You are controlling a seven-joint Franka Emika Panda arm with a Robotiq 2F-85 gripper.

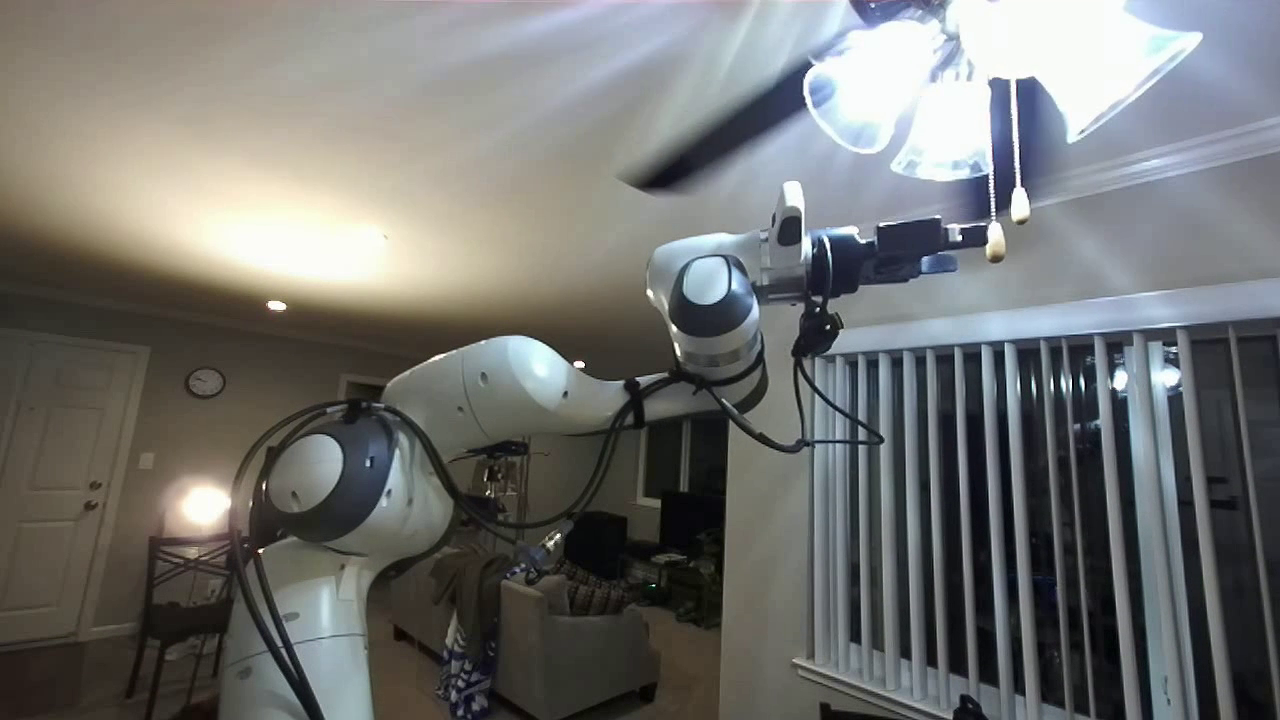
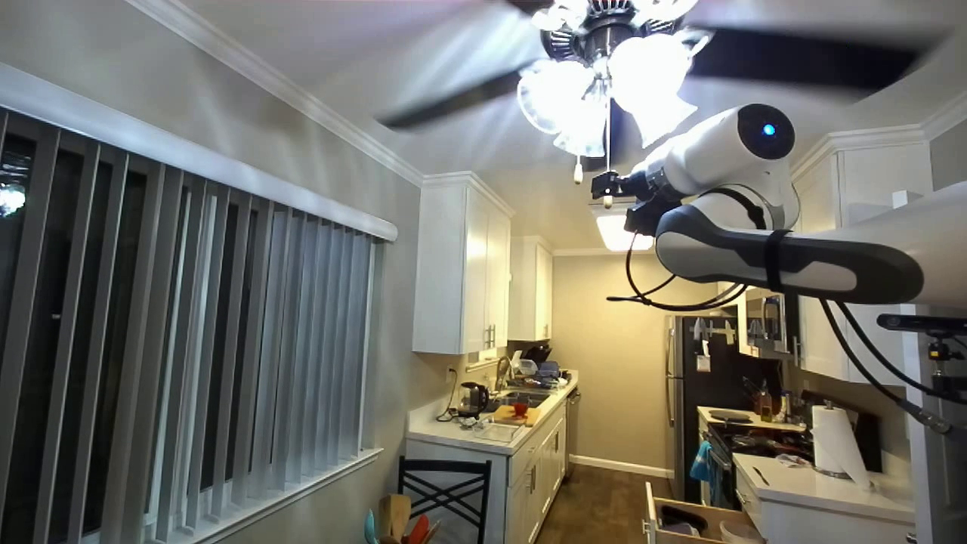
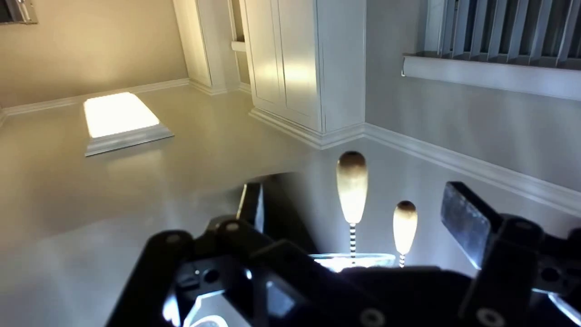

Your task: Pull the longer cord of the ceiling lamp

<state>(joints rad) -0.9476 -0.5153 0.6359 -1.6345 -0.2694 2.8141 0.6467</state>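
The pale ceiling (image 1: 450,130) is streaked with light around the lit ceiling lamp (image 2: 646,75), whose dark blades (image 2: 801,59) are blurred. Vertical blinds (image 2: 302,347) hang along the grey wall (image 2: 227,98); a white kitchen bench (image 2: 432,429) carries a kettle (image 2: 474,398), and a white door (image 1: 65,480) stands across the room. The hand (image 3: 360,214) is lower than the glass shades (image 1: 945,125), fingers (image 3: 465,220) spread wide, gripping nothing. The longer cord (image 3: 352,195) drops from the lamp, its tan knob (image 1: 995,243) just beside the fingertips (image 1: 968,236) in an exterior view and, in the wrist view, between them, apart from both
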